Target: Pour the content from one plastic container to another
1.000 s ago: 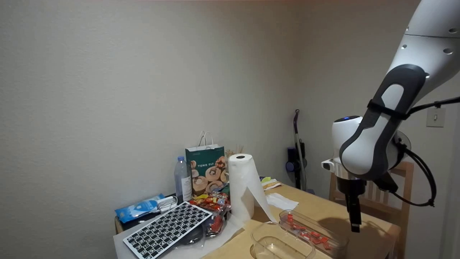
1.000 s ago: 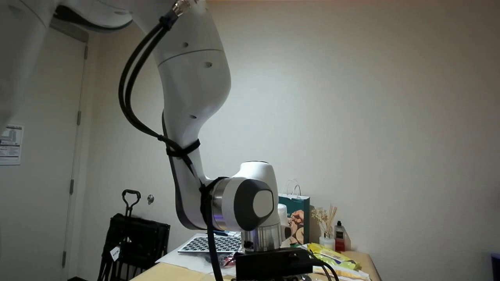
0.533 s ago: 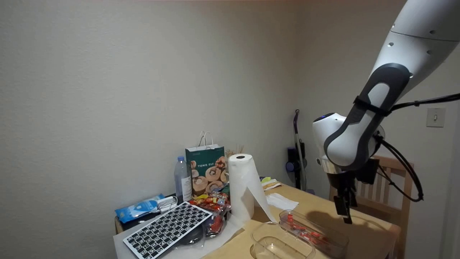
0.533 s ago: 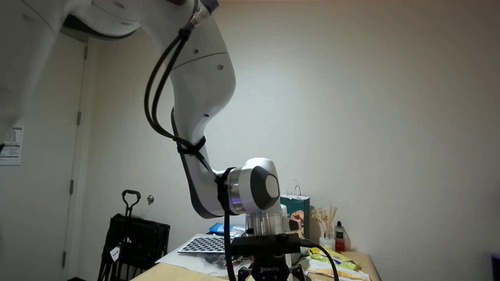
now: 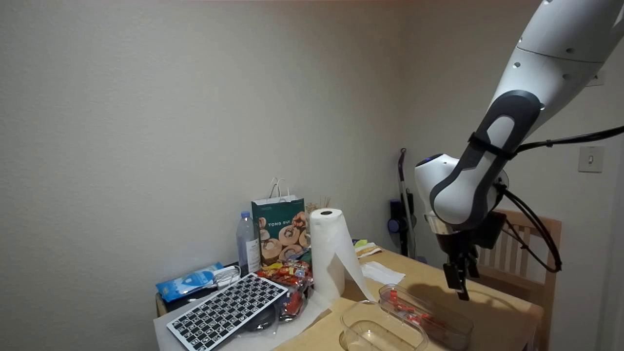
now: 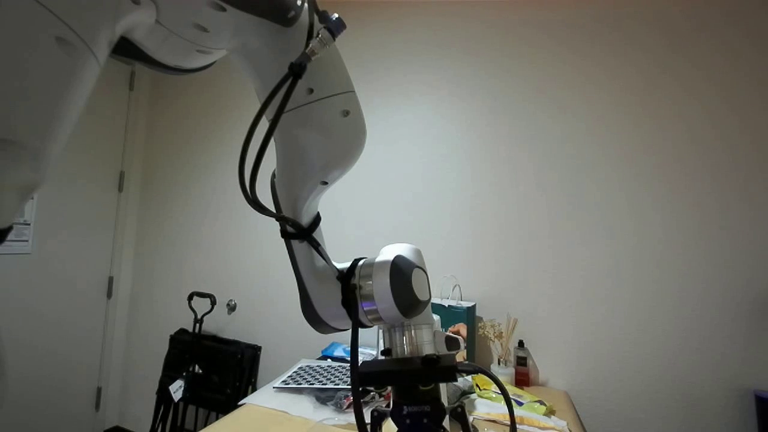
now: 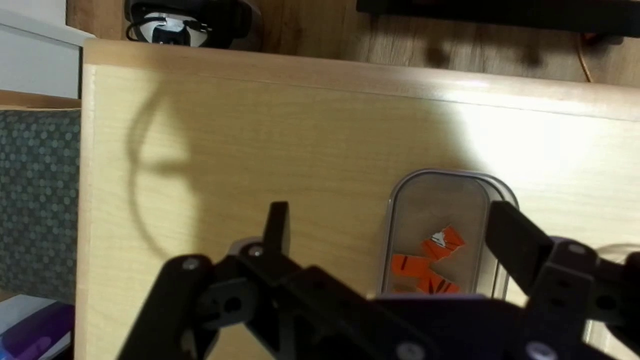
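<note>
A clear long plastic container [image 5: 458, 335] with several torn red-orange pieces [image 5: 404, 309] in it stands on the table. A second clear, wider container [image 5: 378, 336] stands beside it with no pieces seen inside; its near end is cut off by the frame. My gripper [image 5: 468, 286] is above the table near the long container, touching nothing. In the wrist view my gripper [image 7: 391, 225] has its fingers wide apart with nothing between them. There the long container [image 7: 435, 195] lies below, closer to the right finger [image 7: 512, 235]; its lower part and some orange pieces [image 7: 444, 243] are hidden by the gripper body.
A paper towel roll [image 5: 327, 253] stands behind the containers. A checkered board [image 5: 229, 312], red snack packs [image 5: 292, 275], a bottle [image 5: 248, 243] and a green bag [image 5: 280, 229] are farther left. A wooden chair [image 5: 516, 253] stands by the table's end [image 7: 87, 200].
The arm has moved left in the exterior view with the containers, bringing the gripper nearer the long container. The gripper has turned, so both fingers now show. The containers have not moved.
</note>
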